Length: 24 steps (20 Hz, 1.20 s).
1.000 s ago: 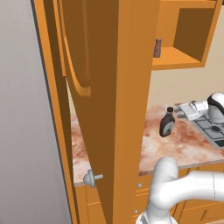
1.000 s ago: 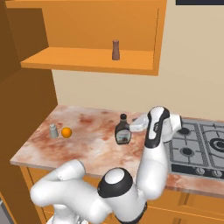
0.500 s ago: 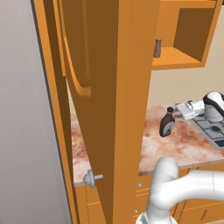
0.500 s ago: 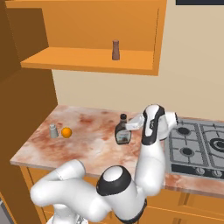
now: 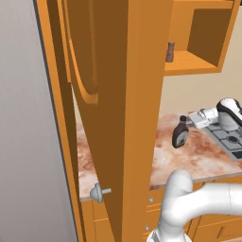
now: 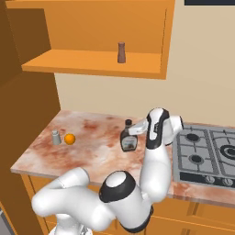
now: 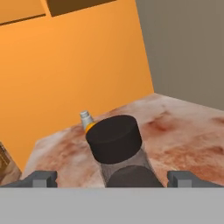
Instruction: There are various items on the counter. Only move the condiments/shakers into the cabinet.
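- The cabinet (image 6: pixel 96 64) stands open and holds the brown shaker (image 6: pixel 121 52), upright on its shelf.
- The gripper (image 6: pixel 136 130) has moved closer to the dark bottle (image 6: pixel 127 140) than a second ago; its fingers (image 7: pixel 41 178) are spread wide, one on each side of the bottle's cap.
- The bottle has been nudged slightly but still stands on the counter (image 6: pixel 92 151).
- A small grey shaker (image 6: pixel 56 137) and an orange (image 6: pixel 69 138) sit near the counter's left end.
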{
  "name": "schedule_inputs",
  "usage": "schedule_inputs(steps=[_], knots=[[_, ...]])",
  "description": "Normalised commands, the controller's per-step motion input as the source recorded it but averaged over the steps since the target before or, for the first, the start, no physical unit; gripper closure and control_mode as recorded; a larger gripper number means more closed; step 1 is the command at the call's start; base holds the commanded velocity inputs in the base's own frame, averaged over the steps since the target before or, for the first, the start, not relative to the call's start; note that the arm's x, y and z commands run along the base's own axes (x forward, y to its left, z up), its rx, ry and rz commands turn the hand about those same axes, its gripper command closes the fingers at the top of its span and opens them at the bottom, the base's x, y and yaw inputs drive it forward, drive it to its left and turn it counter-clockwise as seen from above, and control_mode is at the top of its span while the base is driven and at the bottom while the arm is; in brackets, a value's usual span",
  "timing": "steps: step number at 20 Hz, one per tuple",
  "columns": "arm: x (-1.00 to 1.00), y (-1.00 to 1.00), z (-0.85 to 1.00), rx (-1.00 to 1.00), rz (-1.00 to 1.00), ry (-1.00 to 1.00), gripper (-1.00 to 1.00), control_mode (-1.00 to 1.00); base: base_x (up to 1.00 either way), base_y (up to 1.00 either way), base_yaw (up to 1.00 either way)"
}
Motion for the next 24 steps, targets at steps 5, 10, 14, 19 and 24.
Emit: schedule_inputs(steps=[5,10,14,19,24], knots=[[0.00,0.16,0.00,0.00,0.00,0.00,-1.00,-1.00,0.00,0.00,0.00],[0.00,0.03,0.00,0.00,0.00,0.00,-1.00,-1.00,0.00,0.00,0.00],[0.00,0.00,0.00,0.00,0.00,0.00,-1.00,-1.00,0.00,0.00,0.00],[-0.05,0.00,0.00,0.00,0.00,0.00,-1.00,-1.00,0.00,0.00,0.00],[-0.03,0.00,0.00,0.00,0.03,0.00,-1.00,-1.00,0.00,0.00,0.00]])
